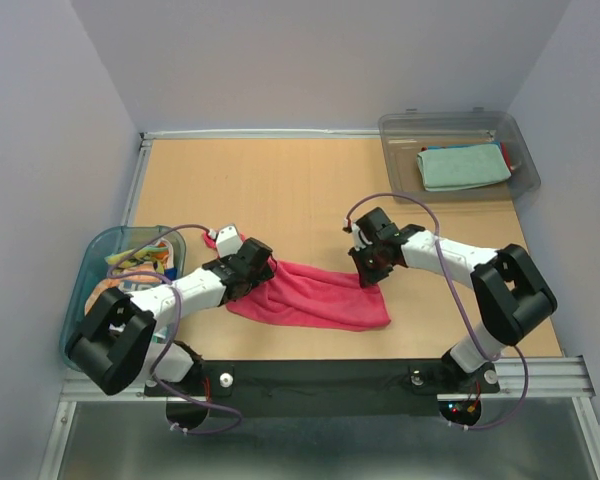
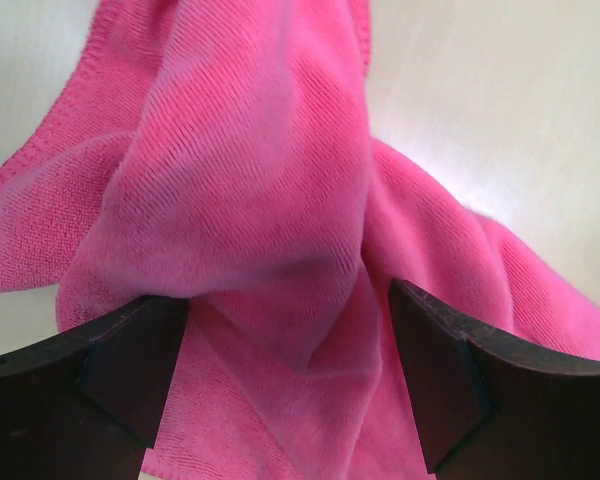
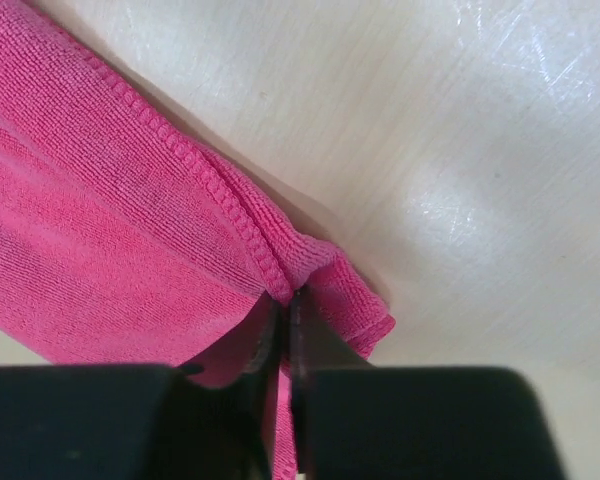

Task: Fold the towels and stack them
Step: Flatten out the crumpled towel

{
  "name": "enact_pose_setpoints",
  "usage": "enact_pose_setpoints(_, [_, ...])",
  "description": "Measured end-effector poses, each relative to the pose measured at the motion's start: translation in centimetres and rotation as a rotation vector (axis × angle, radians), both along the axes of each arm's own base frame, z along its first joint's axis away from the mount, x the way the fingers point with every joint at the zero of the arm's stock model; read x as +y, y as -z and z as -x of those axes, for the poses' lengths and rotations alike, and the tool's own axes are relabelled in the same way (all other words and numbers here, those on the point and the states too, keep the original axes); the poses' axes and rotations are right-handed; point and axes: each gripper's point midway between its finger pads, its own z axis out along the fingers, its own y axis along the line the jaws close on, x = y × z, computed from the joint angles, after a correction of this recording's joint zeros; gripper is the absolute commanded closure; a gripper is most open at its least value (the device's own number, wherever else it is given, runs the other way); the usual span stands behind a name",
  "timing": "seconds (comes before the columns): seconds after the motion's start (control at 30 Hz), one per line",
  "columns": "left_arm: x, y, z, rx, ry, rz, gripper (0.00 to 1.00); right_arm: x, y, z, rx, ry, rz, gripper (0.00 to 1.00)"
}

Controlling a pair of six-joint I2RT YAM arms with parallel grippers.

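A magenta pink towel (image 1: 320,298) lies rumpled on the table near the front, between the two arms. My left gripper (image 1: 263,272) is at its left end. In the left wrist view that gripper (image 2: 290,300) stands open, with a bunched fold of the pink towel (image 2: 250,180) rising between the wide-apart fingers. My right gripper (image 1: 365,272) is at the towel's upper right corner. The right wrist view shows it (image 3: 285,300) shut on the hemmed edge of the towel (image 3: 110,230), right by the corner. A teal towel (image 1: 462,166) lies folded in the bin at the back right.
The clear grey plastic bin (image 1: 525,175) stands at the table's back right corner. A blue-rimmed oval tub (image 1: 85,275) holding mixed-colour towels (image 1: 145,258) sits off the left edge beside my left arm. Walls close in the table on three sides.
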Motion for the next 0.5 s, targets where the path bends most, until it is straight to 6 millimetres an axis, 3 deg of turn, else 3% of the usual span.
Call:
enact_pose_setpoints(0.13, [1.1,0.3,-1.8,0.004,-0.031,-0.023,0.09,-1.0,-0.1,-0.9,-0.043,0.043,0.055,0.99])
enact_pose_setpoints(0.27, [2.0,0.0,-6.5,0.034,-0.052,-0.093,0.08,-2.8,-2.0,-3.0,-0.1,0.176,0.045,0.99])
enact_pose_setpoints(0.33, [1.6,-0.5,-10.0,0.035,-0.034,-0.132,0.08,-4.4,-3.3,-4.4,-0.126,0.28,0.008,0.97])
enact_pose_setpoints(0.43, [0.0,-2.1,-17.3,0.002,0.027,-0.201,0.05,-6.3,-5.0,-5.9,-0.154,0.413,-0.045,0.94])
enact_pose_setpoints(0.5, [-1.5,-4.1,-22.0,-0.062,0.092,-0.245,0.02,-6.7,-5.4,-6.0,-0.154,0.46,-0.07,0.86])
